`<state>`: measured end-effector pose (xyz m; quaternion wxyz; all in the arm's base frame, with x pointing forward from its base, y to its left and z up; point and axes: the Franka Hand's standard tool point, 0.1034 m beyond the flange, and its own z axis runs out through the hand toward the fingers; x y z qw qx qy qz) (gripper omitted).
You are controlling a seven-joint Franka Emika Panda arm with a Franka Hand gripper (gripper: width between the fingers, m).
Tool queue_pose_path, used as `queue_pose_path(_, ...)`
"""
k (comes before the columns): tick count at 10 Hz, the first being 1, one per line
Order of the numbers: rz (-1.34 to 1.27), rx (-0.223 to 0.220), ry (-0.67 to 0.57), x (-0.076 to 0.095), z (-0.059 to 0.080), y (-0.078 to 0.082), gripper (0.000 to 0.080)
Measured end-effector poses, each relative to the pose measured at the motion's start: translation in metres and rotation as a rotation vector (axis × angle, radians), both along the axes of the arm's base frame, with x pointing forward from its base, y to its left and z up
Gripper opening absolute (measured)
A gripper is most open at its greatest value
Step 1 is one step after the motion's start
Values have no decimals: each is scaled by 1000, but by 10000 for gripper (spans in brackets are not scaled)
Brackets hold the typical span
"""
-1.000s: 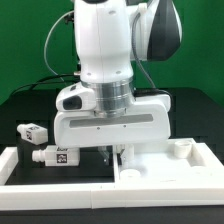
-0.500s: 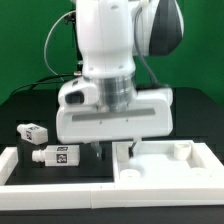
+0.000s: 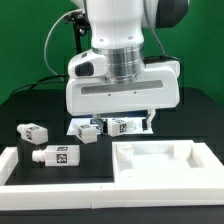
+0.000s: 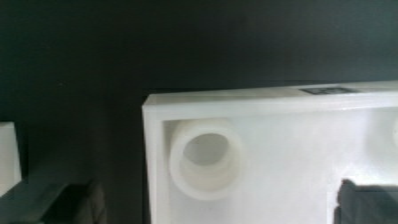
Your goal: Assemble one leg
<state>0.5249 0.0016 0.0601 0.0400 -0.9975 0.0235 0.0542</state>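
Observation:
Several small white legs with marker tags lie on the black table: two at the exterior view's left and two further back, below the hand. My gripper hangs above the table, over the back edge of the large white tray-shaped part. In the wrist view my gripper is open and empty. Its dark fingertips stand wide apart over the tray part's corner, which has a round recess. The end of one leg shows at the left edge of the wrist view.
A white rim piece runs along the front at the exterior view's left. Black cables hang behind the arm. A white edge shows at the side of the wrist view.
The arm has risen and shifted toward the exterior view's right. This uncovers the two legs behind it. The gripper stays empty.

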Motion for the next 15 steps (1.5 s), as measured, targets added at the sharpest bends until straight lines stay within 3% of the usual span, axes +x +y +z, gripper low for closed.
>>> queue_pose_path(2, -1, -2, 5, -4, 0, -1, 649)
queue_pose_path(3, 19, -9, 30, -18, 1, -3, 649)
queue_pose_path(5, 111, -51, 46, -28, 15, -12, 649)
queue_pose_path(7, 298, -41, -7, -46, 6, -31, 649)
queue_pose_path(11, 510, -15, -4, -45, 5, -33, 649)
queue_pose_path(13, 451, -36, 73, -66, -1, -63, 649)
queue_pose_path(15, 406, -35, 173, -81, -2, -77, 649)
